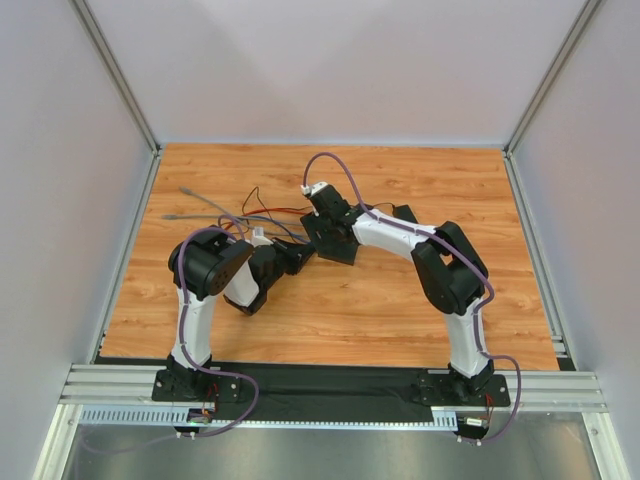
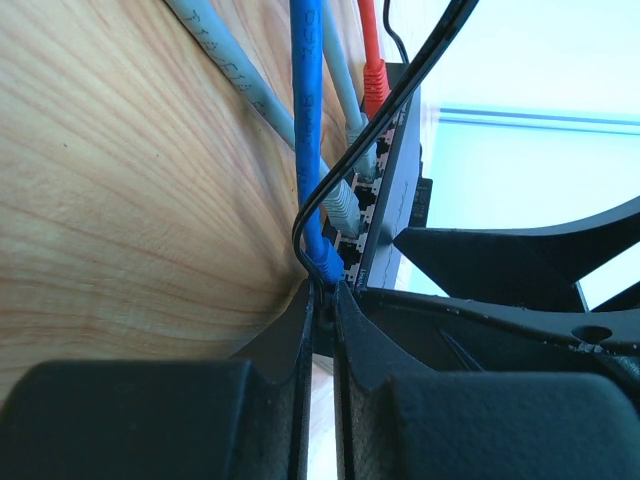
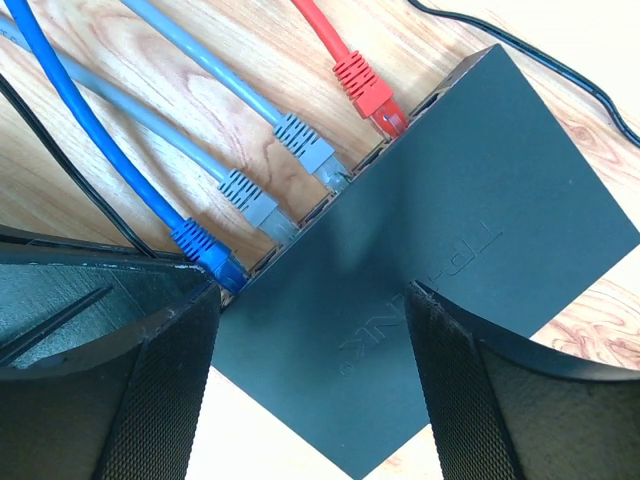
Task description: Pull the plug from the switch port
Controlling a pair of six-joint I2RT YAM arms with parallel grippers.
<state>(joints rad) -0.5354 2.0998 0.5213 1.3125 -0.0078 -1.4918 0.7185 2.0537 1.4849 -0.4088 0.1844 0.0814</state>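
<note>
Left gripper (image 2: pixel 322 300) pinched shut on a thin black cable at the switch (image 2: pixel 395 200).

Its fingertips meet right at the port edge, where the blue plug sits in the end port, and the thin black cable (image 2: pixel 400 90) runs into the same fingertips. Farther along that edge, 2 grey plugs (image 3: pixel 255 205) and then 1 red plug (image 3: pixel 365 85) are seated too. The right gripper (image 3: pixel 315 300) has its jaws apart over the switch's flat top, 1 finger beside the blue plug; whether it presses down cannot be told. The switch lies flat on the wooden table (image 1: pixel 350 310), near its middle, between the 2 arms.
</note>
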